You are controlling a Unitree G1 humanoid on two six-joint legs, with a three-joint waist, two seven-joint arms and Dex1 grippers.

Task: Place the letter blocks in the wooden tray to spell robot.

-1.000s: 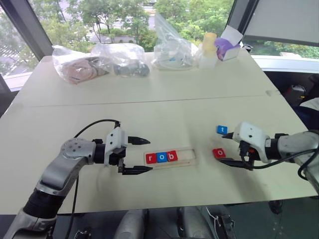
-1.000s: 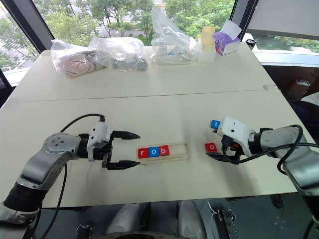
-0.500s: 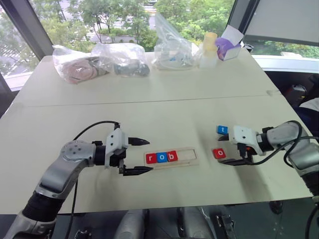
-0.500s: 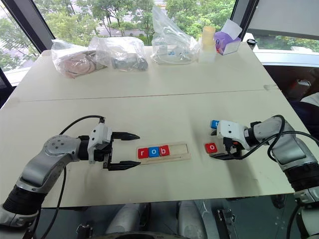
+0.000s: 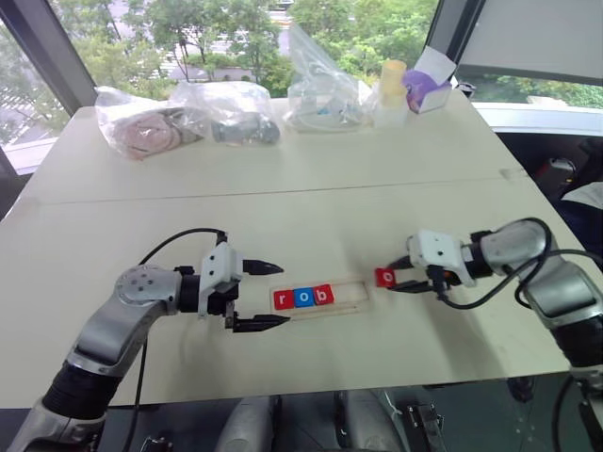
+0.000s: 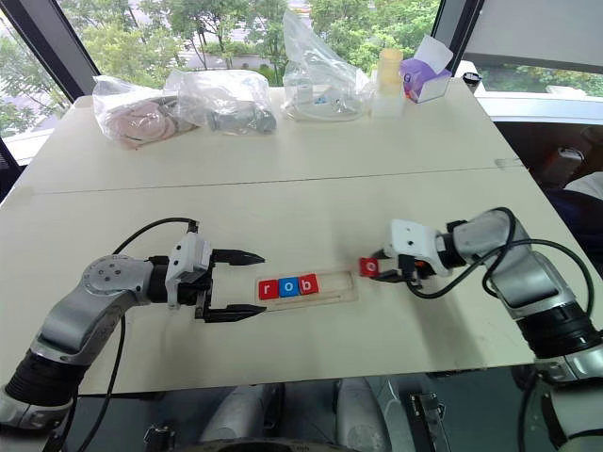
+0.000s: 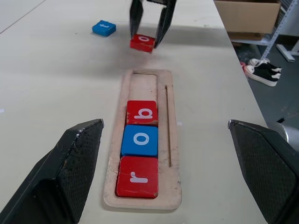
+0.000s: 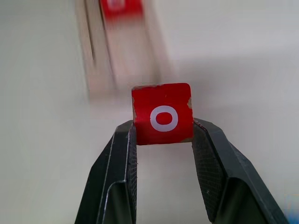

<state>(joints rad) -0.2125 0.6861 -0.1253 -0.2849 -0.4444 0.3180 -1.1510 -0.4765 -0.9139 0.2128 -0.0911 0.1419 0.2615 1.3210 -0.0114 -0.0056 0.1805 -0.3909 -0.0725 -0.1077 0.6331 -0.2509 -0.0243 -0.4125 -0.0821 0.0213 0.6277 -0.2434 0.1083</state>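
Tabletop (image 5: 311, 202) under you is pale and broad, with a seam running across it; beyond its far edge tall windows look out on green trees. Along that far edge you have three clear plastic bags (image 5: 240, 111) of odds and ends, a small yellow-capped bottle (image 5: 394, 92) and a purple and white box (image 5: 429, 87).

Your right gripper (image 5: 399, 278) is clenched on the red o block (image 5: 385, 277), one finger on each side of it, just off the open right-hand end of the wooden tray (image 5: 350, 298). In the right wrist view the block (image 8: 162, 114) sits squarely between the two fingertips (image 8: 124, 140), the tray blurred beyond it.

Three blocks already lie in the tray's left part: red r (image 7: 137, 176), blue o (image 7: 140, 139), red b (image 7: 142, 112), touching in a row. The blue t block (image 7: 103, 27) lies flat on the table, apart from the tray.

Your left gripper (image 5: 264, 296) hangs spread wide, empty, just beside the tray's left end.
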